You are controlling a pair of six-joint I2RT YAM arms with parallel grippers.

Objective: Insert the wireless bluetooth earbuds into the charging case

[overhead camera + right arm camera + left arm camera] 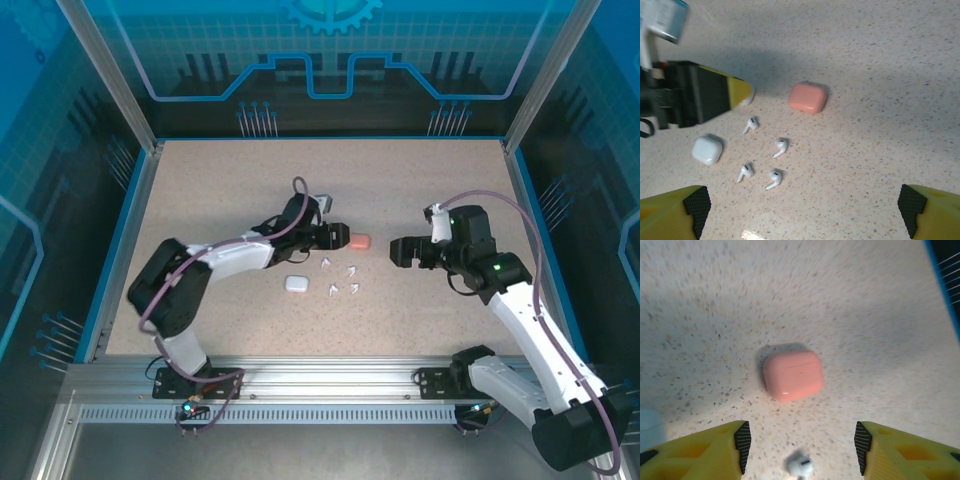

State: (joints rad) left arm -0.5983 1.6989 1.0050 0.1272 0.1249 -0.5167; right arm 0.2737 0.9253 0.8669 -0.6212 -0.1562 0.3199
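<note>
Since the left gripper [802,440] stood with fingers apart, we noted the pink case [792,375] dead ahead of them, four white earbuds [352,271] just beside; the right gripper [802,207], likewise spread, stood farther off.

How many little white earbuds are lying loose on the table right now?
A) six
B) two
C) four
C: the right wrist view shows four white earbuds lying separately on the speckled table, near the closed white case and the closed pink case.
</note>
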